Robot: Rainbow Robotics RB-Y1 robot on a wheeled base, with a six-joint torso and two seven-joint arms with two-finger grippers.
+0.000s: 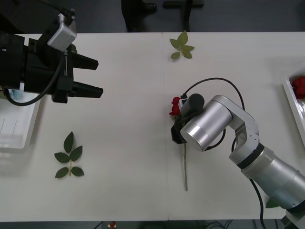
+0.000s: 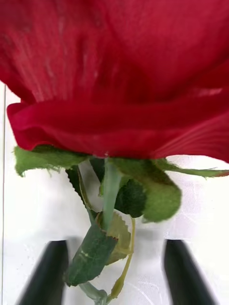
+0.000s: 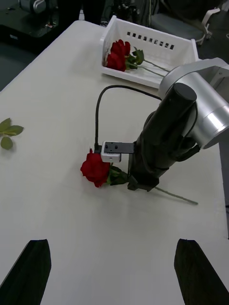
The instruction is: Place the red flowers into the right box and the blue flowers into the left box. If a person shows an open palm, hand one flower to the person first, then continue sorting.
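One of the red flowers [image 1: 176, 107] lies mid-table, its stem [image 1: 185, 167] running toward the near edge. My right gripper [image 2: 114, 275] is open and lowered over it, one black finger [image 2: 47, 274] on each side of the stem just below the bloom [image 2: 114, 71]. The left wrist view shows that arm standing over the rose [image 3: 97, 167]. More red flowers [image 3: 118, 52] lie in the right box [image 1: 290, 98]. My left gripper [image 1: 99, 76] hovers open above the table's left side, near the left box [image 1: 19, 138]. A bit of a blue flower shows in the left box; an open palm is out of view.
Loose green leaf sprigs lie at the far middle [image 1: 181, 46] and near left [image 1: 69, 157] of the white table [image 1: 128, 143]. The right arm's black cable [image 1: 214, 81] loops above the rose. A person's dark legs [image 1: 138, 7] stand beyond the far edge.
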